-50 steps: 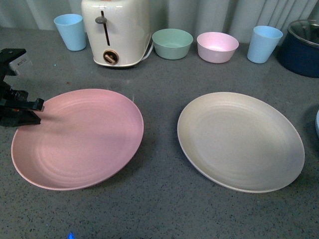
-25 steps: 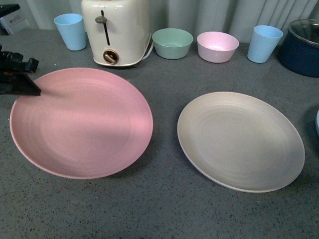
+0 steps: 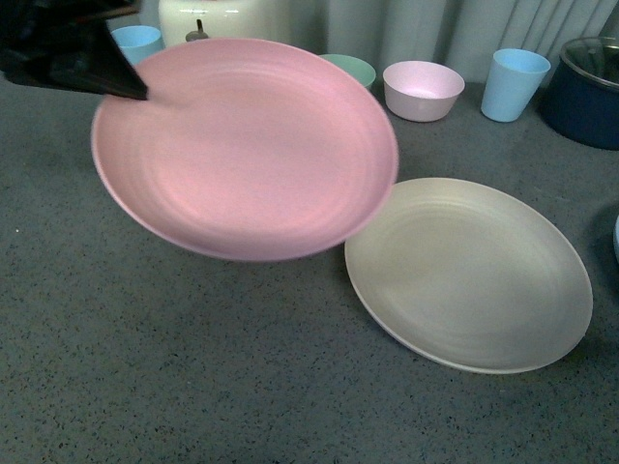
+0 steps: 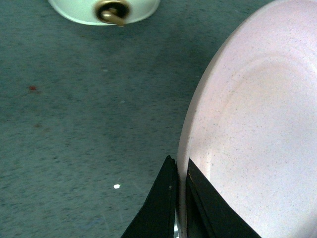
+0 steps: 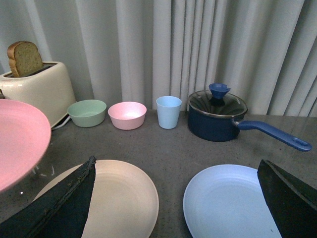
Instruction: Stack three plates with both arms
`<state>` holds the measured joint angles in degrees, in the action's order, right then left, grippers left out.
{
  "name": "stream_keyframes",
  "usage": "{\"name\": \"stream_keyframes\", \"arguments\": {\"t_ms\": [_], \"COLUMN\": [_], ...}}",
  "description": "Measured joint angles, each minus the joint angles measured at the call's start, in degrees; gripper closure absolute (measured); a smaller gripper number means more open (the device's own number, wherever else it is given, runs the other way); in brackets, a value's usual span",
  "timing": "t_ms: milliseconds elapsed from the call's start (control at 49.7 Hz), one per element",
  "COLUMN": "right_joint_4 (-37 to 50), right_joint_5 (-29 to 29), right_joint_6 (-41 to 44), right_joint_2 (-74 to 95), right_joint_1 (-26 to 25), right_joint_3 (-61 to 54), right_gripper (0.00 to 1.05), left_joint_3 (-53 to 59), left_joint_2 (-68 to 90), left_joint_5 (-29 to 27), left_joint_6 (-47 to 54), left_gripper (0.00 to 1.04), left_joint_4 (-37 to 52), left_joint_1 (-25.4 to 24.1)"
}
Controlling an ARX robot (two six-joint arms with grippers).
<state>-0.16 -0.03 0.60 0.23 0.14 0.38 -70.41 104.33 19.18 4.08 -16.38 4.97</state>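
The pink plate (image 3: 247, 145) hangs tilted in the air above the grey counter, its right edge reaching over the far-left rim of the beige plate (image 3: 469, 275). My left gripper (image 3: 135, 92) is shut on the pink plate's far-left rim; in the left wrist view the black fingers (image 4: 179, 161) pinch the rim of the pink plate (image 4: 257, 124). The beige plate (image 5: 124, 198) and the light blue plate (image 5: 230, 203) lie flat side by side. My right gripper (image 5: 176, 163) hovers open above the gap between them, holding nothing.
Along the back stand a cream toaster (image 5: 39, 87) with a bread slice, a green bowl (image 5: 87, 112), a pink bowl (image 3: 423, 89), two light blue cups (image 3: 515, 83) (image 3: 135, 39) and a dark blue lidded pot (image 5: 218, 116) with a long handle.
The left gripper has lifted the pink plate off the counter and carried it up and to the right, over the beige plate's edge. The beige plate has not moved.
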Motion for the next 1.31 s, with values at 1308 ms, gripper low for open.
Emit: {"name": "stream_keyframes", "arguments": {"t_ms": [1308], "right_joint_4": [0.00], "right_joint_5": [0.00], "right_joint_6": [0.00], "right_joint_2": [0.00], "right_joint_1": [0.00], "right_joint_3": [0.00], "right_gripper": [0.08], "left_joint_3": [-6.82], "left_joint_2": [16.11], "left_joint_5": [-12.15], "left_joint_6": [-21.94], "left_gripper": [1.01], "left_joint_4": [7.45], "left_joint_1": [25.27]}}
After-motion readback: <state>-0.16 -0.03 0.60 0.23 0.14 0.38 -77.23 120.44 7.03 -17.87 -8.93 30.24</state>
